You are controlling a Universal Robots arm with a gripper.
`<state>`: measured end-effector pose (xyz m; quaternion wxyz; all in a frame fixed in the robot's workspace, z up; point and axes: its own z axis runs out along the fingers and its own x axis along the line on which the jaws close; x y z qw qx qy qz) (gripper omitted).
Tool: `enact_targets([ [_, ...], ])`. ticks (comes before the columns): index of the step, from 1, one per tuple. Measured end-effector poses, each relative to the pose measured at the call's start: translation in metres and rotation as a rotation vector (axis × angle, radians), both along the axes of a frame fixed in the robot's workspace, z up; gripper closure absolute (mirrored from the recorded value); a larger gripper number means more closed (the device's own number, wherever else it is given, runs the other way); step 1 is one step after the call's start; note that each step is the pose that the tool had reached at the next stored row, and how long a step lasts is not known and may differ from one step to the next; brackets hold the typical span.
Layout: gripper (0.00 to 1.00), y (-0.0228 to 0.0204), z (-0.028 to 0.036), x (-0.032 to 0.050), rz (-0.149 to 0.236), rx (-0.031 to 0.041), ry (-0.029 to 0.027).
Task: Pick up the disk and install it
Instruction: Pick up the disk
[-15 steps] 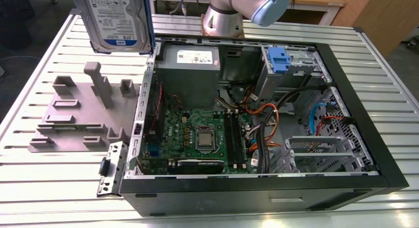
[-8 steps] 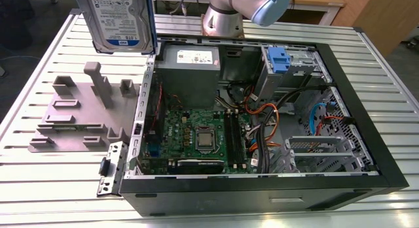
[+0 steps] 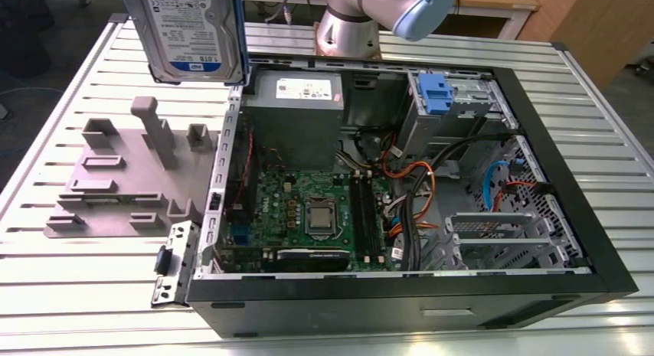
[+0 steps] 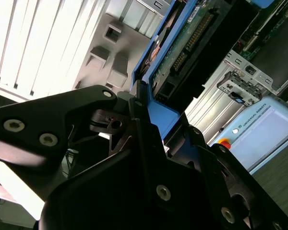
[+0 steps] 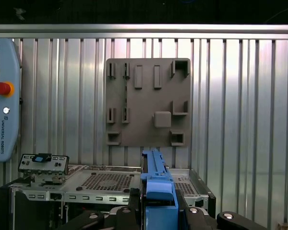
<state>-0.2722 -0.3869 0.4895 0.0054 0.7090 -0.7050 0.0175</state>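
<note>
Blue bracket and silver-grey body mark the disk [image 3: 194,31]. It hangs upright with its label toward the exterior camera, clear of the slatted surface [image 3: 61,295]. The hand [image 5: 159,211] is closed on the bracket's narrow edge, clamping it from both sides in both wrist views. Gripping the frame, I judge, spares the circuit board [image 4: 187,43] and leaves the far end free to slide into a bay. The disk therefore sits in the hand and reaches out beyond its tips. In the exterior view it is at about eleven o'clock of the open case [image 3: 409,298]. The grey fixture [image 3: 112,195] lies at nine, and the blue tab [image 3: 434,92] at one, well apart. Pick-up looks done, installation not.
</note>
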Motion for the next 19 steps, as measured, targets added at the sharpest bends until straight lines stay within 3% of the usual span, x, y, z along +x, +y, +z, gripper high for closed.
enact_targets([
  [16,0.64,-0.0002,0.0000,0.0015,0.000,0.0000,-0.0001],
  [19,0.64,-0.0052,0.0000,0.0014,0.000,0.0000,0.0000],
])
